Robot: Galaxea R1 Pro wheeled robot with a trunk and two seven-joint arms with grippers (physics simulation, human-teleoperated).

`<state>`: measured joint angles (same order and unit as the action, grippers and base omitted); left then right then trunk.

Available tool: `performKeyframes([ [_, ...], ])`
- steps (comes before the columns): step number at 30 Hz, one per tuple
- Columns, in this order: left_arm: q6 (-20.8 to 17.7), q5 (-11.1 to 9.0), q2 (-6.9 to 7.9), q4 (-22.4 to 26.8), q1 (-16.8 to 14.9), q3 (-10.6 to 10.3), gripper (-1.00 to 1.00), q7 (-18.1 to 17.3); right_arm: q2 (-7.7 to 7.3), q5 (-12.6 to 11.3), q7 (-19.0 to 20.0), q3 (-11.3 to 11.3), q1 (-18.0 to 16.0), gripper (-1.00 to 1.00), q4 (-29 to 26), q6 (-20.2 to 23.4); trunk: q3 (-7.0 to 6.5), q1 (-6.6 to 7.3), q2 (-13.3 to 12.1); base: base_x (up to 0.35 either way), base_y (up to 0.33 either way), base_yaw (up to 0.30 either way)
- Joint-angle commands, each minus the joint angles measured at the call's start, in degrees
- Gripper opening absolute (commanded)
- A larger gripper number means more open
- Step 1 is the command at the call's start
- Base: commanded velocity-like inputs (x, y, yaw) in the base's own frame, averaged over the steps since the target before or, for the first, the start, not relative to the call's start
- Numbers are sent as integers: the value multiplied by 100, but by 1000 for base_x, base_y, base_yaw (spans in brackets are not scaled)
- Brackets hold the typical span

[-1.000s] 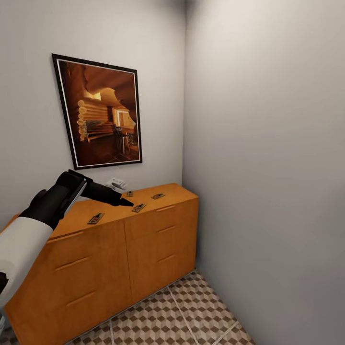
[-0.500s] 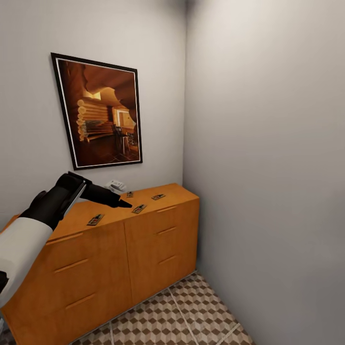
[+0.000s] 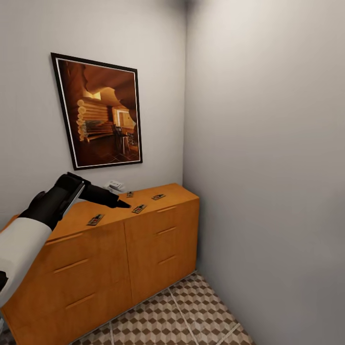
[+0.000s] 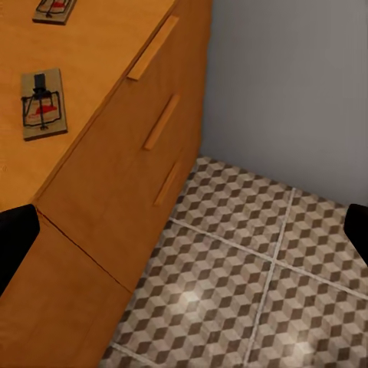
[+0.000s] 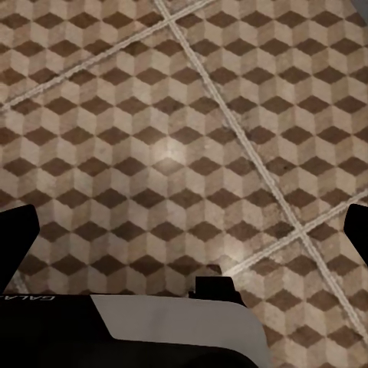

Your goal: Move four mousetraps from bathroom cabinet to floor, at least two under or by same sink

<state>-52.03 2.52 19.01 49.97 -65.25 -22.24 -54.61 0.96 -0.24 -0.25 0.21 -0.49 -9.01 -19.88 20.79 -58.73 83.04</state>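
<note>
Four small flat brown wooden mousetraps with dark wire and a red mark lie on top of the wide orange-brown wooden cabinet (image 3: 143, 244) in the lower left of the head view. One mousetrap (image 3: 95, 219) is nearest the front edge, one (image 3: 139, 208) sits just beside the tip of the left gripper (image 3: 123, 204), and two more (image 3: 158, 196) (image 3: 130, 194) lie farther back. In the left wrist view the closest mousetrap (image 4: 43, 104) is in the upper left.

None of them is on the brown, beige and white cube-pattern tiled bathroom floor (image 3: 191, 316) yet, so the whole job looks left to do. No trap is held. The left gripper's black fingertips (image 4: 15, 238) sit at the far edges of its wrist view, so its fingers are spread wide. The right gripper (image 5: 184, 230) hangs over the floor, fingers wide too, holding nothing.

Nearby are a dark-framed picture of a log cabin (image 3: 98, 111) on the grey wall and a small white thing (image 3: 115, 185) at the back of the cabinet top. Nothing seems to block the traps.
</note>
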Motion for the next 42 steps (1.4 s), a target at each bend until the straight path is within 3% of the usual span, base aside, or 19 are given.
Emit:
performKeyframes([
  [1, -30, 26, 15, 7, -6, -6, 100, -13, 1, -3, -2, 1, -4, 100, 4, -20, 7, 0, 4, 0, 0, 0],
  [13, -39, 28, 105, 21, -6, 32, 100, 329, 2, -3, -1, 5, -4, 100, 19, -20, 7, 0, 4, 0, 0, 0],
  [20, -44, 27, 104, 43, -6, 239, 100, 538, 5, -3, -1, 5, -4, 100, 45, -20, 7, 0, 4, 0, 0, 0],
  [42, -53, 29, 103, 26, -6, 317, 100, 601, 7, -4, -1, 5, -4, 100, 49, -21, 7, 0, 4, 0, 0, 0],
])
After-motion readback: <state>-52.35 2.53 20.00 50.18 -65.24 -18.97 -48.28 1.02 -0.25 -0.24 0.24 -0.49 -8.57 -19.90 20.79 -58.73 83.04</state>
